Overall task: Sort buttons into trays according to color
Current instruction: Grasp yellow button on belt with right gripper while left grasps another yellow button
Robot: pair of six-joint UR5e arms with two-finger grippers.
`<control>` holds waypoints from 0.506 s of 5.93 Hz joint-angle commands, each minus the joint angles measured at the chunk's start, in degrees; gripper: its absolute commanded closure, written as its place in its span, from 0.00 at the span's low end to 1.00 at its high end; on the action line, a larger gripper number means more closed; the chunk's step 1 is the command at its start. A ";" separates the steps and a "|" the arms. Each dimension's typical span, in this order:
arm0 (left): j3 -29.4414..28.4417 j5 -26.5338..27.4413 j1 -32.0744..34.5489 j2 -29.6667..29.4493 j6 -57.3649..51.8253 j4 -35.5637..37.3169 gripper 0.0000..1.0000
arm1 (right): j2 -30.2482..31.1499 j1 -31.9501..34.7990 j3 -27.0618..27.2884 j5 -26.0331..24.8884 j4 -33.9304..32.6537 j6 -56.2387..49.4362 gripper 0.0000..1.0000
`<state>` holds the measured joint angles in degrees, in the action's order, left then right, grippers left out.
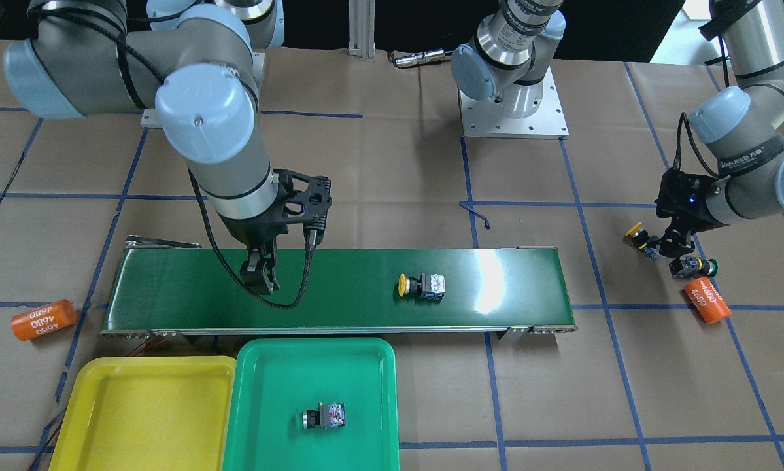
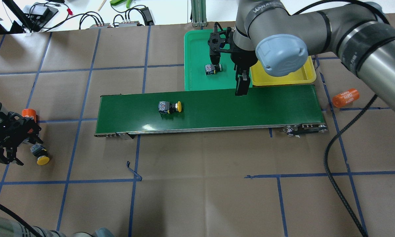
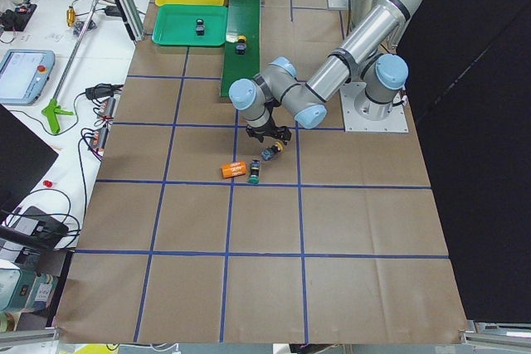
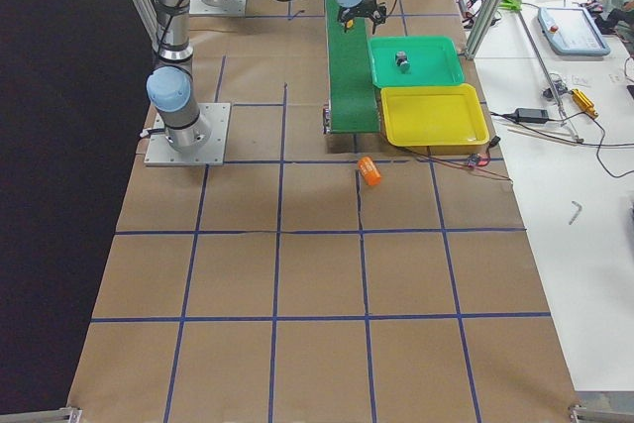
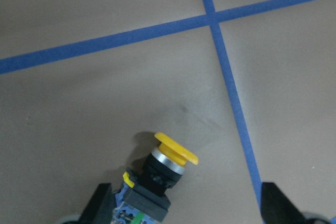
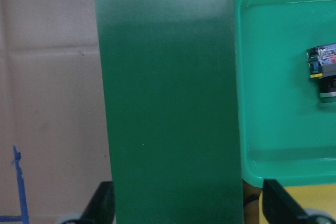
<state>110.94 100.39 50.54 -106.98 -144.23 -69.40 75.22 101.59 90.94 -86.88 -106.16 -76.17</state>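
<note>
Yellow tray [image 1: 143,405], then green tray [image 1: 267,386] holding one green button [image 1: 326,416]. Right gripper [image 1: 261,278] over belt [image 1: 339,288], jaws released; yellow button [image 1: 421,286] mid-belt. Left gripper [image 1: 667,247] over second yellow button [image 1: 639,237] on table [image 1: 378,170], jaws released; other green button [image 1: 692,267] beside.

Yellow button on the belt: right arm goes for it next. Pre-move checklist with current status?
1. Right hand open and empty: ok, wrist view shows fingertips wide apart, nothing between.
2. Yellow button free to grab: ok, on its side, alone on the belt.
3. Right hand over that button: not ok, it hangs over the belt's tray end, button further along.
4. Yellow tray free: ok, nothing in it.
5. Green tray sorted right: cannot tell, its lone button has a dark-looking cap.
6. Left hand clear of the belt: ok, out on the table past the belt's far end.
</note>
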 commanded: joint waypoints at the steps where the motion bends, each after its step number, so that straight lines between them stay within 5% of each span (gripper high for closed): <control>1: -0.02 -0.37 -0.27 -3.04 -2.54 3.28 0.02 | 1.08 2.98 1.96 0.30 -5.67 0.40 0.00; 3: -0.02 -1.15 -0.36 -4.73 -3.78 5.24 0.07 | -2.86 5.89 1.61 0.21 -10.80 5.20 0.00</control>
<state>110.92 99.75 50.21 -110.98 -147.59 -64.81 74.09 105.94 92.63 -86.69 -114.42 -73.79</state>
